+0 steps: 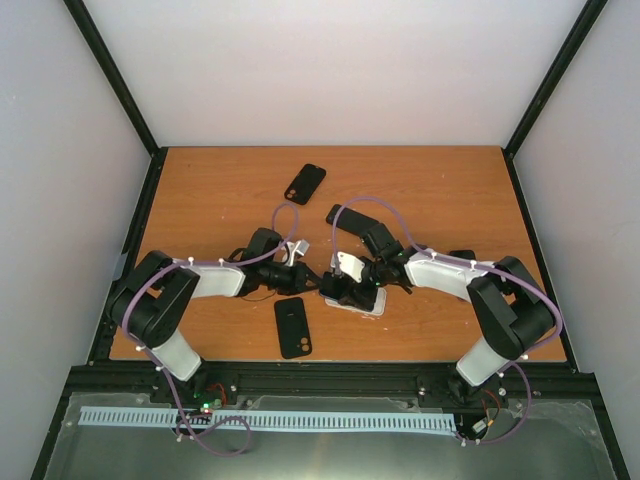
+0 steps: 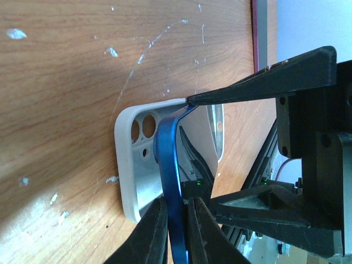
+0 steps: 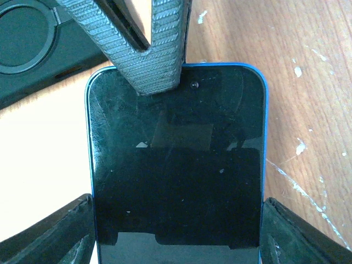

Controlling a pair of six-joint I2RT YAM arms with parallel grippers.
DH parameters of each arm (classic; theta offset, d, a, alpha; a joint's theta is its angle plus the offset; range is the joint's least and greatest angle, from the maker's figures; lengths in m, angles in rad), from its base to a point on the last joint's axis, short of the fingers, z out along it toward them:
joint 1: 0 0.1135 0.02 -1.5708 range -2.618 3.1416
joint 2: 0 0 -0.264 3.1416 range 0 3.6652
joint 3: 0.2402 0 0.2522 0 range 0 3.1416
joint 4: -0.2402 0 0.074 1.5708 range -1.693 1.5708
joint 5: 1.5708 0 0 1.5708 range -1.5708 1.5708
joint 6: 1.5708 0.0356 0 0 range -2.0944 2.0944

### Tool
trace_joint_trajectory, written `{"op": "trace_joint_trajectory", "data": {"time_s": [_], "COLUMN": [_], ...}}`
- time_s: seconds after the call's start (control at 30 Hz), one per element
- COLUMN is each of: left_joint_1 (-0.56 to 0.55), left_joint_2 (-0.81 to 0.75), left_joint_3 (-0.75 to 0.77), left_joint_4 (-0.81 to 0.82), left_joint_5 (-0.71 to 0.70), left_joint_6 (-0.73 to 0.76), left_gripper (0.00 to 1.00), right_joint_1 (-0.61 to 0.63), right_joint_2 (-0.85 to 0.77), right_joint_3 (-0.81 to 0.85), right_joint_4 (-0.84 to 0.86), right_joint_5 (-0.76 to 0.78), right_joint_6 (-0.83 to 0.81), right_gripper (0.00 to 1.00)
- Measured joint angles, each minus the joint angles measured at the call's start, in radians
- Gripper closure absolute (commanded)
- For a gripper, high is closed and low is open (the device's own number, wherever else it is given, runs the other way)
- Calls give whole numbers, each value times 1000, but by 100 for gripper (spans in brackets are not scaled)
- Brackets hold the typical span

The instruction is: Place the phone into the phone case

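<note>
Phone (image 3: 176, 165) stands tilted over the case (image 2: 125, 165), not seated yet; my left gripper (image 2: 177, 208) pinches its edge, my right gripper (image 3: 176, 223) clamps its sides.

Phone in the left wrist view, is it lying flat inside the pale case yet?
No, the blue phone rises at an angle out of the case, pinched edge-on in the left tool.

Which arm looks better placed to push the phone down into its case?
Right, probably: its gripper spans the phone across both sides, tilted over the case, ready to lower it. The left gripper only pinches one end.
</note>
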Motion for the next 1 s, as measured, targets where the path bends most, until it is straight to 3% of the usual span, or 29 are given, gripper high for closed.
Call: {"op": "trace_joint_trajectory", "data": {"time_s": [0.13,0.37,0.53,0.77,1.0], "left_joint_1": [1,0,0,-1,-4], "left_joint_2": [3,11,15,24,44], "left_joint_3": [6,6,11,18,31], "left_joint_4": [12,11,11,9,10], "left_joint_5": [-11,-11,-14,-19,-23], "left_joint_6": [-4,1,4,5,4], "left_gripper": [96,96,96,96,96], "right_joint_1": [3,-2,-2,-4,-8], "right_joint_2": [-3,-142,-285,-399,-491], "right_joint_3": [0,-11,-60,-80,-267], "right_joint_4": [14,111,149,29,-19], "right_joint_5": [16,11,67,304,421], "right_joint_6": [68,298,520,924,1210], "right_gripper": [15,15,25,39,49]}}
